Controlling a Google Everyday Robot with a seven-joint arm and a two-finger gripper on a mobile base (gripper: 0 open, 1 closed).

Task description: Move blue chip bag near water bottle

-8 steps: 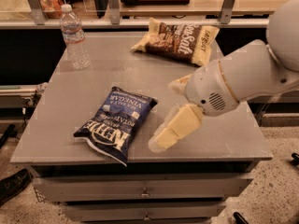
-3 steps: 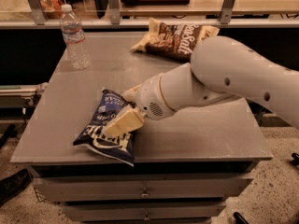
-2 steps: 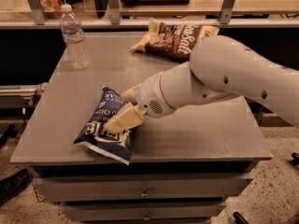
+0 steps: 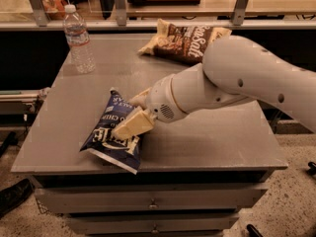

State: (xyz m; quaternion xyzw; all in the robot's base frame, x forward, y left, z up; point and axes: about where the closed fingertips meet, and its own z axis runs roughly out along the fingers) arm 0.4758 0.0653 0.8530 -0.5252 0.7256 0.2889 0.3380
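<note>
The blue chip bag [image 4: 106, 138] lies at the front left of the grey table [image 4: 212, 137], its white bottom edge at the table's front edge. My gripper [image 4: 127, 115] reaches in from the right and is shut on the bag's middle. One cream finger [image 4: 129, 126] lies over the bag's face and the other sits at its far edge. The bag is bunched and its far end tilts up. The water bottle [image 4: 79, 41] stands upright at the back left corner, well apart from the bag.
A brown-and-cream chip bag [image 4: 185, 41] lies at the back of the table, right of centre. My white arm [image 4: 247, 78] spans the table's right half. A rail with posts [image 4: 118, 6] runs behind the table. Drawers sit below the front edge.
My gripper moved left from beside the bag onto it and closed on it. The bag has bunched narrower and its far end has lifted slightly.
</note>
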